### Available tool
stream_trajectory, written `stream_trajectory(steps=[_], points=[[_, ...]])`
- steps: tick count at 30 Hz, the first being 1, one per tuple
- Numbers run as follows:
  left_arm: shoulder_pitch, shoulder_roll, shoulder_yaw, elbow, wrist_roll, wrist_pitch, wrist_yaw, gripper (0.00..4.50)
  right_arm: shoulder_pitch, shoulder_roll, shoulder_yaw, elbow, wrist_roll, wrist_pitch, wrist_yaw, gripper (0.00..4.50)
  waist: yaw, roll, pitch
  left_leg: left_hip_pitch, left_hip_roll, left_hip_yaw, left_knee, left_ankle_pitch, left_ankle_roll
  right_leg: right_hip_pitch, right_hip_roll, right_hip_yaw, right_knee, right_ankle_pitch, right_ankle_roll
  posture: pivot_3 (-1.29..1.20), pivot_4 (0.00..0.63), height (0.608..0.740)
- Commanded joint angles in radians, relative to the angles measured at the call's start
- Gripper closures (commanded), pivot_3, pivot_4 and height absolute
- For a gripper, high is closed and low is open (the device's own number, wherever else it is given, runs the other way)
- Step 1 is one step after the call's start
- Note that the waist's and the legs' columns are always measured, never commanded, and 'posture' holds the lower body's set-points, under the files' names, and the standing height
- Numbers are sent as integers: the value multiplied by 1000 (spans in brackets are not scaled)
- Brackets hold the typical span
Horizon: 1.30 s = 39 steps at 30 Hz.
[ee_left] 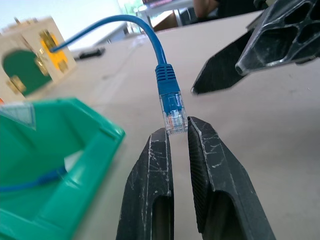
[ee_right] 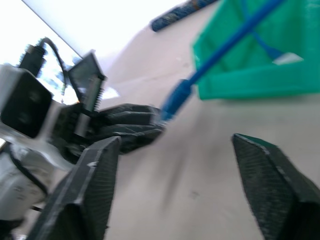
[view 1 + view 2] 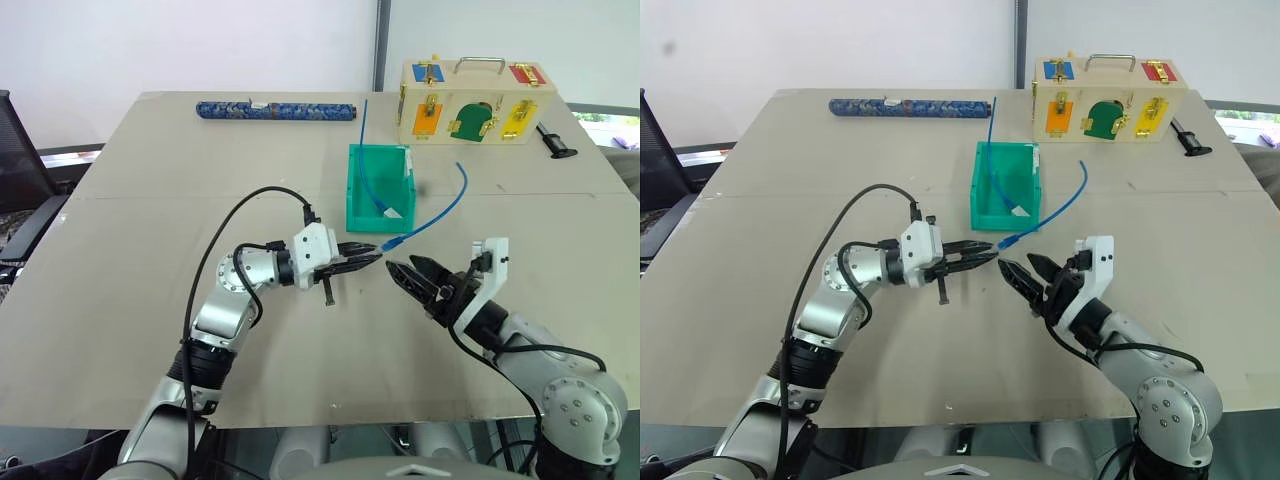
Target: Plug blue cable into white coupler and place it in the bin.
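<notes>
With its plug nipped in the left gripper (image 3: 374, 254), the blue cable (image 3: 440, 214) awaits; right gripper (image 3: 409, 268) gapes empty — take the plug end with it next.

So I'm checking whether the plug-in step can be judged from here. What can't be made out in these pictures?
- White coupler: nothing identifiable; the pale scrap inside the small teal-green plastic bin is too small in the eye views.
- Right gripper: the right wrist view is blurred.
</notes>
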Motion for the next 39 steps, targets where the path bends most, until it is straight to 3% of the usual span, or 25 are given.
stream_trajectory(steps=[1, 5, 8, 11, 17, 18, 19, 26, 32, 35, 39], points=[[-20, 3, 10, -28, 15, -65, 1, 4500, -62, 46, -20, 23, 81, 4, -88, 1510, -1, 0, 0, 0, 0, 0, 0, 0, 0, 0, 0, 0, 0, 0, 0, 0, 150, 740], [-23, 6, 4, -41, 19, -79, -2, 4500, -97, 60, -23, 53, 146, 2, -154, 1510, -3, 0, 0, 0, 0, -1, 0, 0, 0, 0, 1, 0, 1, 0, 0, 0, 150, 740], [-24, 5, 2, -47, 23, -81, 2, 4500, -113, 57, -25, 72, 193, -7, -189, 2376, -4, 0, 0, 0, 0, 0, 0, 0, 0, 0, 1, 0, 1, 0, 0, 0, 150, 740], [-25, 3, -1, -54, 27, -82, 4, 4500, -122, 35, -16, 84, 228, -14, -213, 3682, -4, 0, 0, 0, 0, 0, 0, 0, 0, 0, 1, 0, 1, 0, 0, 0, 150, 740], [-26, 1, -5, -68, 28, -78, 5, 4500, -131, -4, -2, 103, 277, -41, -244, 3682, -5, 0, 0, 0, 0, 0, 0, 0, 0, 0, 1, 0, 1, 0, 0, 0, 150, 740], [-26, 1, -5, -71, 27, -76, 6, 4500, -131, -11, 1, 105, 284, -47, -248, 4265, -5, 0, 0, 0, 0, 0, 0, 0, 0, 0, 1, 0, 1, 0, 0, 0, 150, 740], [-26, 0, -7, -72, 28, -75, 7, 4500, -131, -19, 4, 107, 292, -51, -250, 4448, -5, 0, 0, 0, 0, 0, 0, 0, 0, 0, 1, 0, 1, 0, 0, 0, 150, 740], [-22, 0, -1, -84, -2, -17, 5, 4500, -129, -77, 33, 116, 346, -73, -258, 4448, -5, 0, 0, 0, 0, 0, 0, 0, 0, 0, 1, 0, 1, 0, 0, 0, 150, 740], [38, 58, 131, -180, -133, 279, 92, 2026, -136, -126, 29, 133, 378, -108, -259, 4500, -14, 0, 0, 0, 1, 0, -1, 0, 0, 0, 1, 0, 1, 0, 0, 0, 150, 740], [76, 119, 234, -194, -179, 380, 137, 538, -135, -149, 26, 146, 387, -125, -249, 4500, -23, 0, 0, 0, 2, -1, -1, 0, 0, -1, 2, 0, 1, 0, 0, 0, 150, 740], [154, 225, 392, -178, -219, 472, 166, 538, -139, -174, 36, 175, 378, -148, -219, 4500, -33, 1, 1, 0, 4, 0, -2, 0, 0, -2, 3, 1, 1, 0, 0, 0, 150, 740]])
